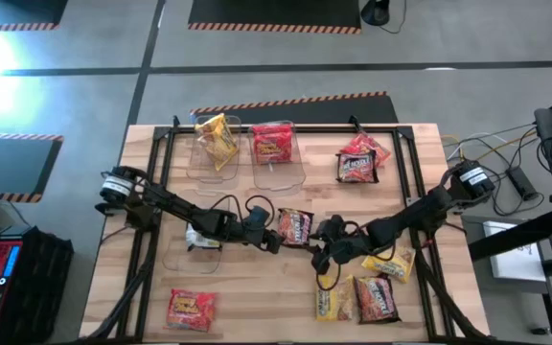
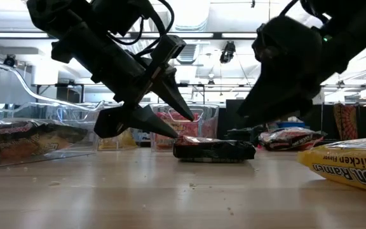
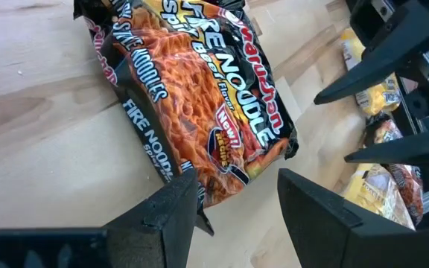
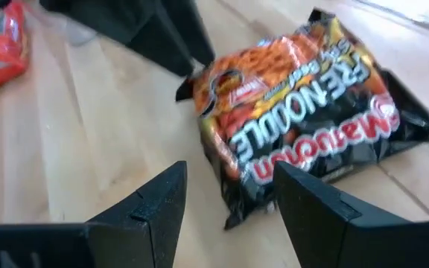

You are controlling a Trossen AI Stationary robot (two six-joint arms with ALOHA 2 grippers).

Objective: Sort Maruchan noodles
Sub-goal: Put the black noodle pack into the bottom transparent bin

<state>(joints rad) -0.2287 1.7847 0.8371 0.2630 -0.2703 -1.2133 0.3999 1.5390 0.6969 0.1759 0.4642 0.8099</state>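
**A:** What's nearest you?

**B:** The dark Fire Noodle packet (image 1: pixel 294 228), flat on the wood at the centre of the high view. My left gripper (image 1: pixel 265 237) sits just off its left edge, my right gripper (image 1: pixel 323 251) just off its lower right. Both have their fingers spread, and neither holds anything.

**A:** How will it handle?

**B:** Light, I'd judge, with slick, crinkly film over a brittle noodle block. A hard squeeze could crack it. I'd pinch the short edge that shows between my left fingers (image 3: pixel 171 212), low to the table, as the wrapper may slide.

**A:** Anything in the way?

**B:** Mostly my own two grippers, close together across that one packet. At lower right lie a yellow packet (image 1: pixel 388 264) and two more packets (image 1: pixel 357 299); one red packet (image 1: pixel 191 309) is at lower left. Farther up, two clear bins (image 1: pixel 247 165) hold a yellow and a red packet, and a dark and a red packet lie at upper right.
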